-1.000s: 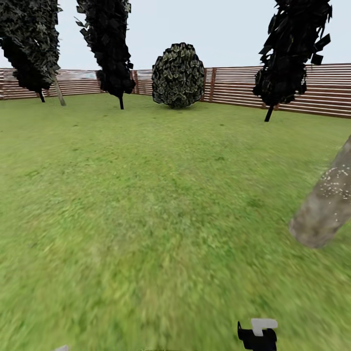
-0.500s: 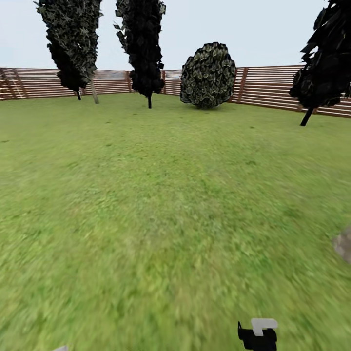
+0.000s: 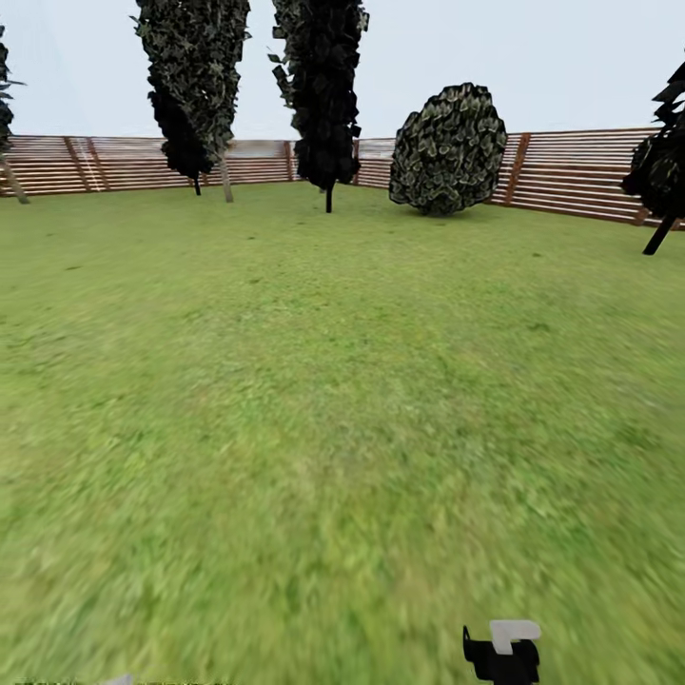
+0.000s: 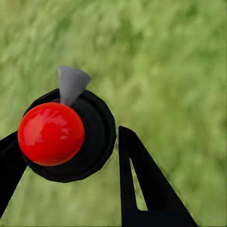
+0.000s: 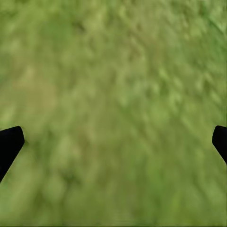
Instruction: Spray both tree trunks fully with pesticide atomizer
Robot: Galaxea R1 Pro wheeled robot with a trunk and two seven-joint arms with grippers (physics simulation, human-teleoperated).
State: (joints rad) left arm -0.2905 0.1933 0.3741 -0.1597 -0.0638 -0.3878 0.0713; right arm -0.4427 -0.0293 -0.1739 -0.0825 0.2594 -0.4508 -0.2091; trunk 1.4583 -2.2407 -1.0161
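Head view: 1 wide lawn (image 3: 314, 400), 1 slatted brown fence (image 3: 571, 176) along the far side. Counted on it: 2 tall dark bushy trees w/ thin stems, one at left-centre (image 3: 195, 81) and one beside it (image 3: 322, 95); 1 round bush (image 3: 449, 149) just in front of the fence; 1 more dark tree (image 3: 658, 176) cut by the right edge; 1 sliver of foliage w/ a leaning thin stem (image 3: 9, 171) at the far left edge. 1 black-and-white bit of robot hardware (image 3: 502, 651) at the bottom edge, right of centre.

Left wrist view: left tool (image 4: 71, 156) closed on the pesticide atomizer (image 4: 71, 135), 2 black fingers (image 4: 142, 184) either side of its black round body. 1 glossy red ball top (image 4: 51, 134), 1 grey nozzle (image 4: 71, 82) sticking out past it. Grass blurred behind.

Right wrist view: right tool (image 5: 113, 142) spread wide, nothing btwn; 2 black fingertips (image 5: 9, 144) at opposite edges, grass beyond.

Vs 1.0 s ago: whole head view has slid, so the camera turned left, not the plants. The thick pale tree trunk seen then at the right edge was a corner stub at 0.5 s ago and is now gone from the head view. Bush and dark trees sit further right in the view; the far-left stem is newly in view. The bottom hardware sits at the same spot.
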